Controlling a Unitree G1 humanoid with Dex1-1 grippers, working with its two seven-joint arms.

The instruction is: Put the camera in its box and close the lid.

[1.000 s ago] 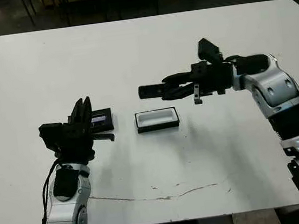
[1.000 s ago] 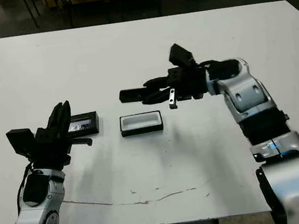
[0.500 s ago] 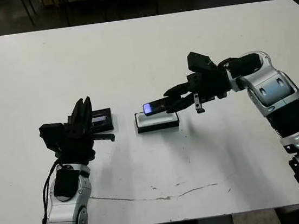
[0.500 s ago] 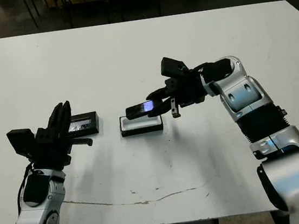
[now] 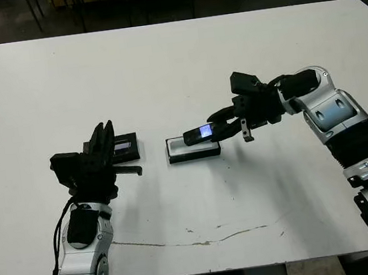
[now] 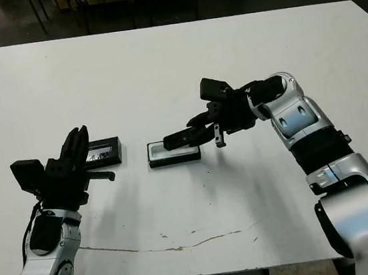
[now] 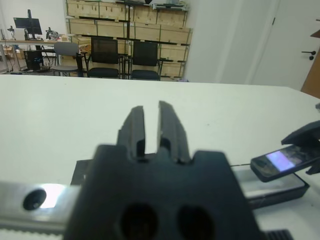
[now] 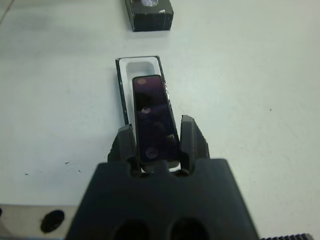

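The right gripper (image 8: 156, 150) has its two fingers clamped on the near end of the camera (image 5: 200, 133), which sticks out from the jaws toward the left of the head view. Its long axis runs nearly in line with the box (image 5: 192, 147) directly below it, near the middle of the frame. The camera looks tilted, its free end low over the white lining, and I can't tell whether it touches. The lid (image 5: 123, 147) lies flat on the table (image 5: 175, 65), left of the box. The left gripper (image 7: 151, 129) is beside the lid, fingers close together with a narrow gap, holding nothing. I count one camera, one box, one lid, two grippers.
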